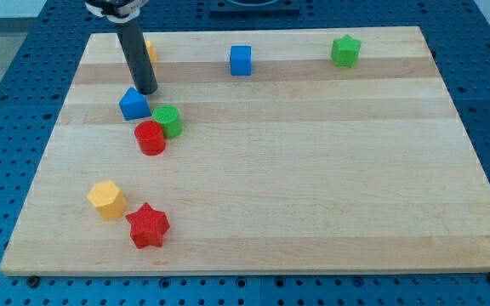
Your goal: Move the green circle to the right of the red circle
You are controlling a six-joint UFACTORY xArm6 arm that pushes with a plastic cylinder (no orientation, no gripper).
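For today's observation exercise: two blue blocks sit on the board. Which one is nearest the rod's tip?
The blue block at the view's left, just below my tip and beside the green circle. The other blue cube sits alone near the view's top centre.

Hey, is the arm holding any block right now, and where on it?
Nothing is held. My tip only pushes; it stands just above the blue block, near the green circle and red circle.

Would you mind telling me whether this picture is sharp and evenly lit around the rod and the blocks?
Camera view: lighting is soft and even, no strong glare on the board; my tip, the blue block, green circle and red circle look sharp, with only faint shadows.
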